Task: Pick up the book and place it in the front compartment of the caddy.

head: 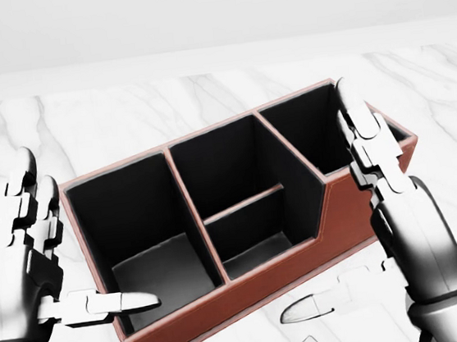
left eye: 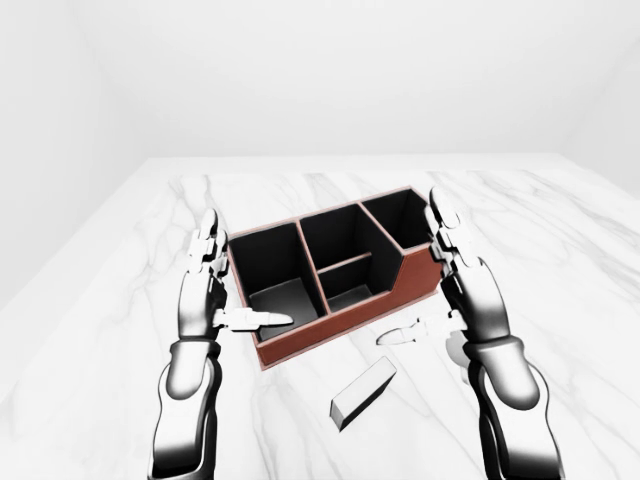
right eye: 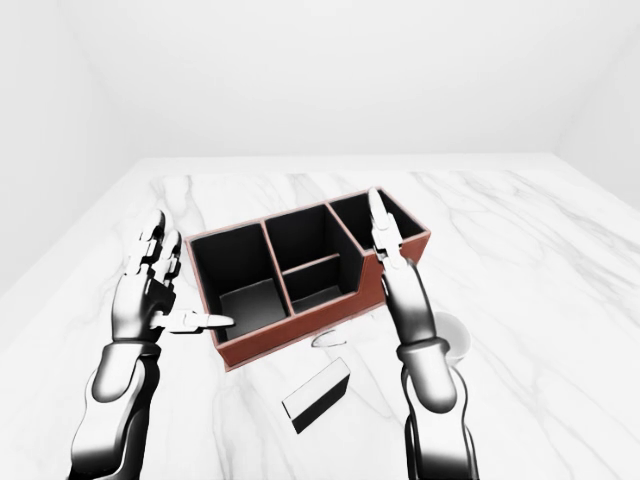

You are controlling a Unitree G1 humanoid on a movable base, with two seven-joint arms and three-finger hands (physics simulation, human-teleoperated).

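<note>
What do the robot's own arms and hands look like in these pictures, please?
Both the left hand and right hand are glossy chrome-silver with white segmented finger links and dark joints. Each has several fingers and a thumb. The forearms are smooth, rounded grey shells with black wrist rings; no cables or markings show.

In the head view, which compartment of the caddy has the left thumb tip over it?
The large compartment at the left end of the caddy. The left hand points its thumb over that compartment's near corner; the other compartments have no thumb over them.
</note>
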